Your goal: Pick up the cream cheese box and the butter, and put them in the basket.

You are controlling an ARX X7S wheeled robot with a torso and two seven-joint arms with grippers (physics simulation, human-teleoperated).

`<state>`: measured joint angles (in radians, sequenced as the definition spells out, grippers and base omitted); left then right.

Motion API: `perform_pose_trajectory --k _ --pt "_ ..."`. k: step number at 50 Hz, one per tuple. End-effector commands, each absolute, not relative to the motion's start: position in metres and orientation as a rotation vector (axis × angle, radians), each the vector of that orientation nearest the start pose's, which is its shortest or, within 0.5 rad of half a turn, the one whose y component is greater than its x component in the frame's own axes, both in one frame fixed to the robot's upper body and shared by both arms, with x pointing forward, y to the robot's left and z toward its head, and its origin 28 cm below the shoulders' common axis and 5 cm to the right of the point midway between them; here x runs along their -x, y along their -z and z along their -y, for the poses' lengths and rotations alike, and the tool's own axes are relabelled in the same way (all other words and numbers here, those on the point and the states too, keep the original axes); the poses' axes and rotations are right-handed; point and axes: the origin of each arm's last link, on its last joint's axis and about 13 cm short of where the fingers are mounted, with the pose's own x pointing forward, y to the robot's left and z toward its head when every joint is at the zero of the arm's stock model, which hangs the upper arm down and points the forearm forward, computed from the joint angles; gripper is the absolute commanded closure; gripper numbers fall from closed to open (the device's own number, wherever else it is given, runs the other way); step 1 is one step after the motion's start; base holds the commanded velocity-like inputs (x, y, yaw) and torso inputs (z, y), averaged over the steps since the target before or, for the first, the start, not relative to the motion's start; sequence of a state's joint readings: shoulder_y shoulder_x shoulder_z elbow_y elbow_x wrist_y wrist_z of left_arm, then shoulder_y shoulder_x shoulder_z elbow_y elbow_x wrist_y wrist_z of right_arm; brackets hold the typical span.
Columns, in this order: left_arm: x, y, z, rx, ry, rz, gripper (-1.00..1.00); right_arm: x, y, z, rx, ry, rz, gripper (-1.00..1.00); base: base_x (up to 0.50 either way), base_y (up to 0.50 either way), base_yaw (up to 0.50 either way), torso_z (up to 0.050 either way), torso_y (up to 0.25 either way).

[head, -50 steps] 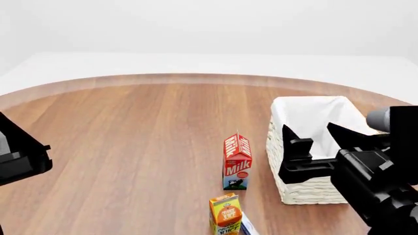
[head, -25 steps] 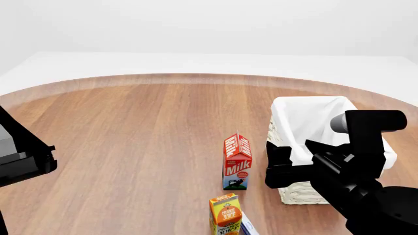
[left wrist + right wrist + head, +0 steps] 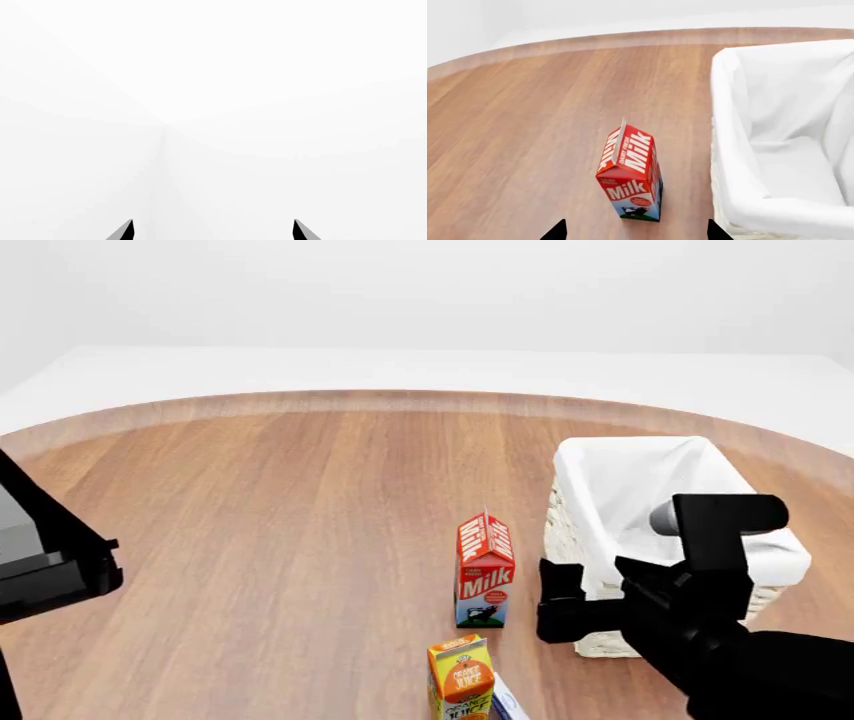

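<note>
The off-white woven basket (image 3: 571, 530) with its white cloth lining stands at the right of the wooden table, and its inside (image 3: 787, 165) holds nothing. Of the cream cheese box (image 3: 506, 703) only a blue-and-white sliver shows, at the head view's bottom edge beside the juice carton. The butter is out of view. My right gripper (image 3: 555, 602) hangs open and empty at the basket's front left corner, facing the milk carton; its two fingertips (image 3: 557, 231) stand wide apart. My left gripper (image 3: 213, 232) is open too, facing blank white.
A red milk carton (image 3: 485, 570) stands upright left of the basket, also in the right wrist view (image 3: 630, 177). An orange juice carton (image 3: 462, 678) stands nearer me. My left arm (image 3: 47, 565) sits at the far left. The table's curved far edge (image 3: 400, 400) runs across the back.
My right gripper has swung down and to the left, from over the basket's front wall to its front left corner near the milk carton. The left arm barely moved.
</note>
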<state>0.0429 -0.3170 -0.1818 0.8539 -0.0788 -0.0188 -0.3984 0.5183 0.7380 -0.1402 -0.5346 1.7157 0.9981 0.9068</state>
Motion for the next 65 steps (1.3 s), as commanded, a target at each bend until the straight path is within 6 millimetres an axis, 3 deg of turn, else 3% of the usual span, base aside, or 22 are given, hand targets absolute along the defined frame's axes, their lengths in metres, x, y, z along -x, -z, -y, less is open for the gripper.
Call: perform_pose_trajectory --k 1,65 --pt "-0.159 -0.190 -0.264 -0.151 -0.374 0.871 -1.00 -0.201 -0.183 0.137 -0.134 -0.203 -0.477 -1.00 0.00 0.00 0.00 0.000 0.000" --pt "-0.160 -0.187 -0.262 -0.152 -0.361 0.868 -1.00 -0.188 -0.123 0.151 -0.121 -0.125 -0.642 -1.00 0.00 0.00 0.00 0.000 0.000"
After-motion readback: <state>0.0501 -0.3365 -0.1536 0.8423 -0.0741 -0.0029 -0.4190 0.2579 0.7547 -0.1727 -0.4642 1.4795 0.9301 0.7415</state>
